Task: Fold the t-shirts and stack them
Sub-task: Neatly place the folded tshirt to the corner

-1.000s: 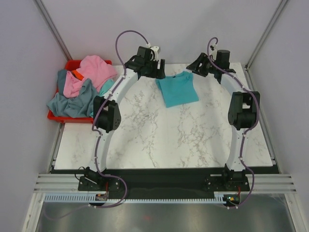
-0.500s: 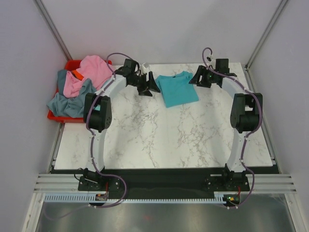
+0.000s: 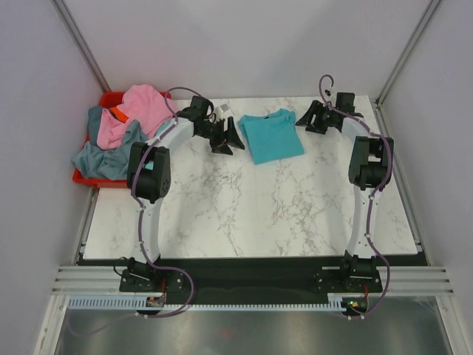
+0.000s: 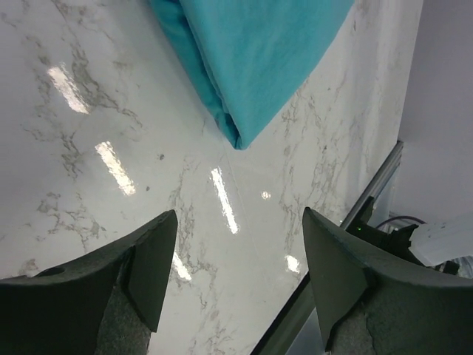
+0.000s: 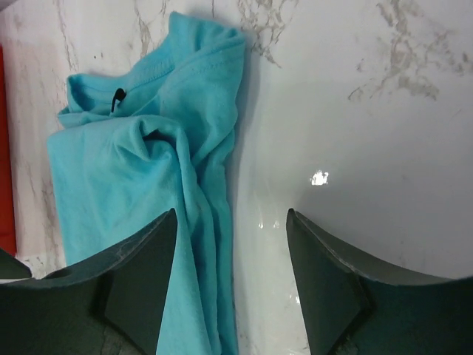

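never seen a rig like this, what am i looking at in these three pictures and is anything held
These are two robot arms bolted at the near edge of a marble-look table. The wide picture comes from a fixed camera above and behind them. The other two come from a camera on each wrist, so the dark shapes at the bottom are that arm's own fingers. A roughly folded teal t-shirt lies at the far side of the table, between the left gripper and the right gripper. Both are open and hold nothing. At the far left a red bin holds a heap of pink and grey-blue shirts.
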Available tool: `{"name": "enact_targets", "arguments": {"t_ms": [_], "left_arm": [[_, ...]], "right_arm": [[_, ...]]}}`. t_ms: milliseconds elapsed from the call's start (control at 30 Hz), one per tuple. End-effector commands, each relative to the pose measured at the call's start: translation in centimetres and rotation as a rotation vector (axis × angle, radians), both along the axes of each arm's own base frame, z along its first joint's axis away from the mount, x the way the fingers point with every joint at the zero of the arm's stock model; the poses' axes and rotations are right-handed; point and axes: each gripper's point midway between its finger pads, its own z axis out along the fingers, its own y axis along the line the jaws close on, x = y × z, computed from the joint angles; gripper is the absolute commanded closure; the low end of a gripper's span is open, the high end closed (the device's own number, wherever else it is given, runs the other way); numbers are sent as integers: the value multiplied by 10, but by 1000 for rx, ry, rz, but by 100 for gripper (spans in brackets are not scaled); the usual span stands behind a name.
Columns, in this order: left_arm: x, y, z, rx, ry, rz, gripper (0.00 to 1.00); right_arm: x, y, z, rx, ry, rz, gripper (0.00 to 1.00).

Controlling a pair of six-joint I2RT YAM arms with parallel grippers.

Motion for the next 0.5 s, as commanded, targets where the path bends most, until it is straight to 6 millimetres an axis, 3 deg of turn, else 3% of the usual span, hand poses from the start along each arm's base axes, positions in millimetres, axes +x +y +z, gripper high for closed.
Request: {"name": "enact_targets", "arguments": {"t_ms": [0, 300, 467], "left_arm": [[20, 8, 28, 32, -126, 13, 24], [77, 13, -4, 146, -245, 38, 24], [88, 13, -23, 163, -247, 41, 24]], "right_arm": [[6, 11, -3, 92, 7, 15, 30], [-3, 29, -24, 281, 90, 21, 31], [-11, 29, -29, 285, 118, 14, 31]]}}
